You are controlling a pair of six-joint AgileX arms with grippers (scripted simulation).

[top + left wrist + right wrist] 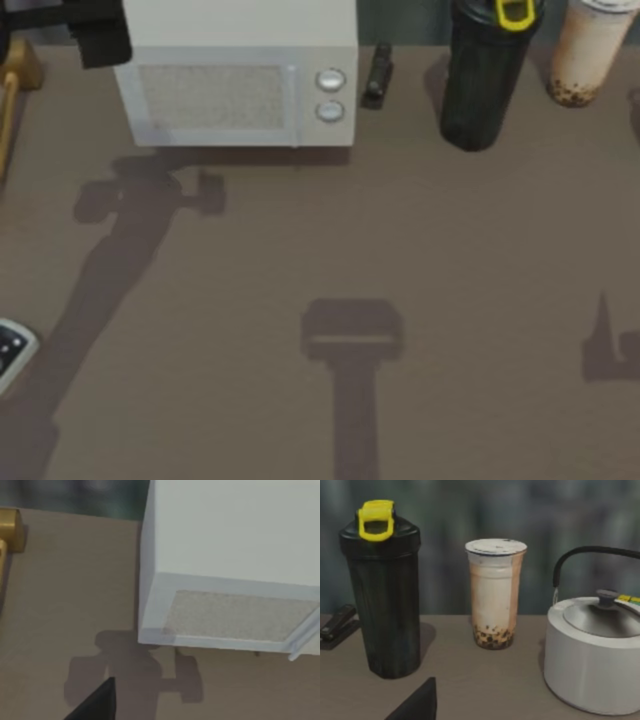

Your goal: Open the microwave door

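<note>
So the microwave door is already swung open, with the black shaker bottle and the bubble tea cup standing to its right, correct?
Not quite. The microwave door is shut, flush against the microwave, as the top view shows. The black shaker bottle and the bubble tea cup do stand to its right.

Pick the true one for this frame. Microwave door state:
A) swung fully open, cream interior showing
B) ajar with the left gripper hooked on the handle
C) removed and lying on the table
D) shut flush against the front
D: in the top view the microwave door lies flat across the front of the microwave beside the two knobs, with no interior showing; the left wrist view also shows it closed, nothing gripping it.
</note>
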